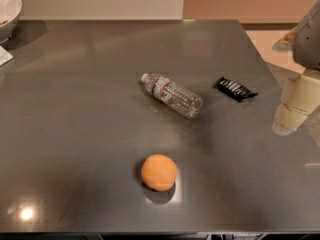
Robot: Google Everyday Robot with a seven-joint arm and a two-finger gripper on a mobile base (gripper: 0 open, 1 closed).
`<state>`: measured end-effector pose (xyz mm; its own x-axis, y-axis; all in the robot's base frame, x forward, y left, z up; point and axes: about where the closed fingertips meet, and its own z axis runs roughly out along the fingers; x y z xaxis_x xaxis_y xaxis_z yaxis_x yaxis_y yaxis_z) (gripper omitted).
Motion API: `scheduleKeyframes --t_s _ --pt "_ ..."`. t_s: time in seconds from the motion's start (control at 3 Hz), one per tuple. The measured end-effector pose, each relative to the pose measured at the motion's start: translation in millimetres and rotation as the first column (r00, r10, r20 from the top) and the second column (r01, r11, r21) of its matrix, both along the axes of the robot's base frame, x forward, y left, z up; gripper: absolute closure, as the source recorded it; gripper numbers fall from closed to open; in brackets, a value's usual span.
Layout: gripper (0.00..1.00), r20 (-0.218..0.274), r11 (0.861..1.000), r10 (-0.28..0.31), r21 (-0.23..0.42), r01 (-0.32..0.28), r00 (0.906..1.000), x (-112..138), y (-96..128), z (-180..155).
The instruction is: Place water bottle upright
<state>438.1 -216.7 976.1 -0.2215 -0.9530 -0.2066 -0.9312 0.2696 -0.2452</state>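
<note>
Water bottle [171, 95] lying on side; end effector [294, 108] at right edge, partly cut off, state indiscernible.

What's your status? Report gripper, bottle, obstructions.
Gripper at right edge of table, away from bottle. Bottle on its side, centre, cap pointing rear-left. Black packet to its right, orange in front, neither touching it.

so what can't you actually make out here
- end effector, camera view: at the right edge, partly cut off by the frame.
- bowl, camera view: top left corner, mostly cut off; contents unclear.
- black packet, camera view: print too small to read.
- water bottle, camera view: lying on its side; label text too small to read.
</note>
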Motion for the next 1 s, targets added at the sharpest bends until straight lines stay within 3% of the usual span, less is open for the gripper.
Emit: scheduleKeyframes --t_s 0.67,1.0 --pt "0.00 -0.013 1.000 0.000 0.011 0.000 0.9999 12.5 6.7 0.9" --pt "0.00 -0.044 0.999 0.013 0.043 -0.011 0.9990 37.1 28.8 -4.4"
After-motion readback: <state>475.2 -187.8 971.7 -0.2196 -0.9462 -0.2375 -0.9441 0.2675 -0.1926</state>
